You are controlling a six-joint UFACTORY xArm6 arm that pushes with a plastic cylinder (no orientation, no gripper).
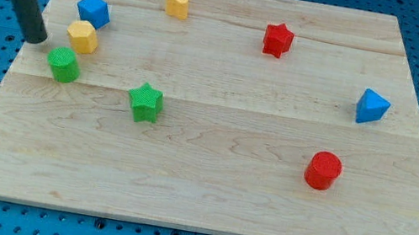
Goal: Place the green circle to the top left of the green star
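Note:
The green circle (pixel 64 65) sits near the board's left edge. The green star (pixel 145 102) lies to its right and slightly lower, well apart from it. My tip (pixel 37 39) rests at the board's left edge, just up and left of the green circle, with a small gap between them. The dark rod rises from it toward the view's top left corner.
A yellow hexagon (pixel 82 36) sits just above the green circle, a blue block (pixel 93 10) above that. A yellow heart (pixel 177 3) and a red star (pixel 277 39) are near the top. A blue block (pixel 372 106) and a red circle (pixel 323 170) are at the right.

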